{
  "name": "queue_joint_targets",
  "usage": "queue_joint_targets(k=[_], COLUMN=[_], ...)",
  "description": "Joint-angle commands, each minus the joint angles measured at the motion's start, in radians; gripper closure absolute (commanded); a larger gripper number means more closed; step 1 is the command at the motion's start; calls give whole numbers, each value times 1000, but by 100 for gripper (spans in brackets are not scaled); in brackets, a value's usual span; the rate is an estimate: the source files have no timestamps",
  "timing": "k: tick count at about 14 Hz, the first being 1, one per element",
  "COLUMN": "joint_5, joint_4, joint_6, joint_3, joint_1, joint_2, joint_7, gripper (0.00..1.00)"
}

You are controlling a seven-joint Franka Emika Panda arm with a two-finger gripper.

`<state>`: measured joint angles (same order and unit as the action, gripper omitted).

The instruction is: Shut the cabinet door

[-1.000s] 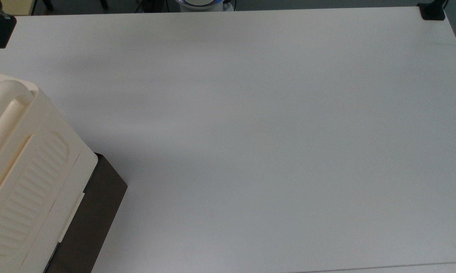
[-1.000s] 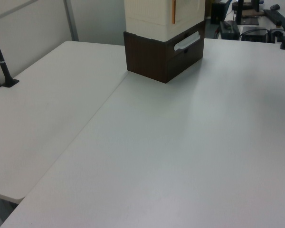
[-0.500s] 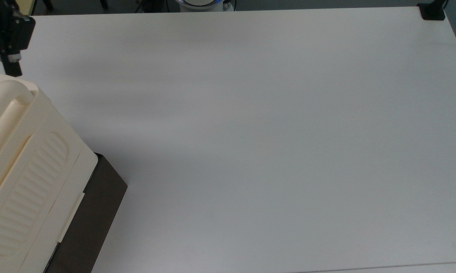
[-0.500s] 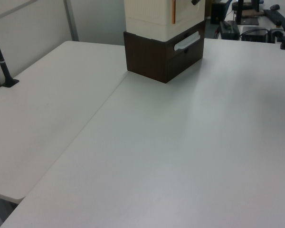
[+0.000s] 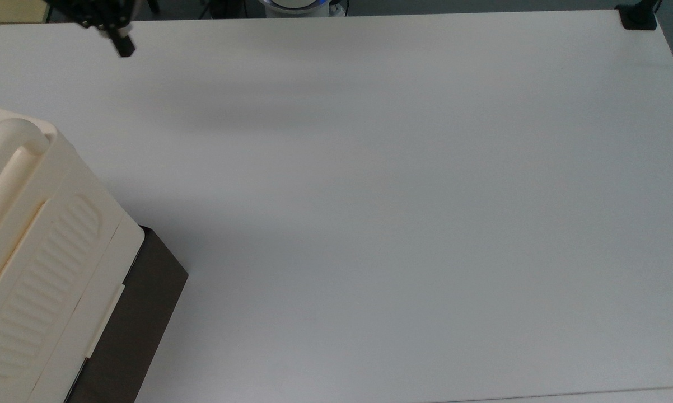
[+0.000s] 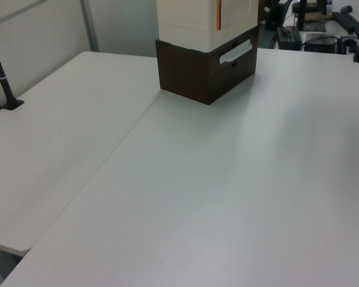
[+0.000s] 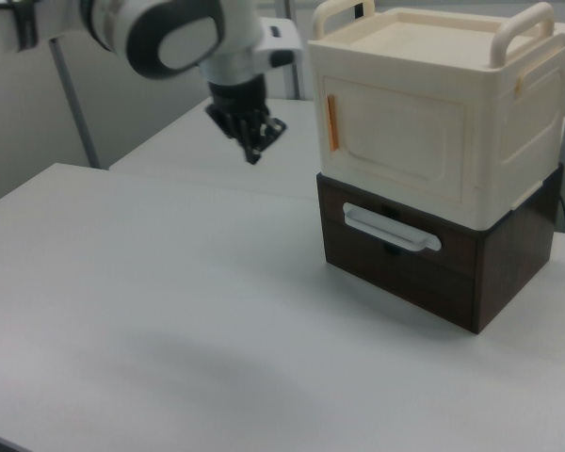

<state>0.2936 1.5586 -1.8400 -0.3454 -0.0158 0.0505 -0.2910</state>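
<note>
The cabinet (image 7: 433, 122) is a cream plastic box with rounded bar handles on top, standing on a dark brown base with a white drawer handle (image 7: 392, 229). Its front door (image 7: 395, 132), marked by a thin orange strip, lies flush with the box. In the top view the cabinet (image 5: 40, 252) fills the lower left corner; in the left view the cabinet (image 6: 206, 42) stands at the far middle. My gripper (image 7: 255, 147) hangs in the air to the right view's left of the cabinet, apart from it, fingers together and holding nothing. The gripper (image 5: 124, 47) is near the top view's upper left edge.
The white table (image 5: 398, 224) is wide and bare. A black clamp (image 5: 638, 17) sits at the top view's upper right corner. A black post (image 6: 3, 78) stands at the left view's left edge. A second table adjoins on the left view's left.
My gripper has moved away from the cabinet's corner, toward the top view's right and upper edge. The cabinet has not moved.
</note>
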Motion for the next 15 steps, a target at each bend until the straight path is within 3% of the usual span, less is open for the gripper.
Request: queue_joint_targets(k=[1,3,4,8,12,15], joint_5=[-129,-190,-224,-226,-228,-290], joint_4=[6,6,6,11,24,31], joint_6=[96,166,212,260,188,134], joint_3=[110,147,170,180,181,181], joint_1=[4,-10,-25,-68,-98,-96], joint_2=[-43,-55,-70,-90,-81,-69], joint_7=[223,278,309,339,331,331], gripper=[61,27,0,0,0,0])
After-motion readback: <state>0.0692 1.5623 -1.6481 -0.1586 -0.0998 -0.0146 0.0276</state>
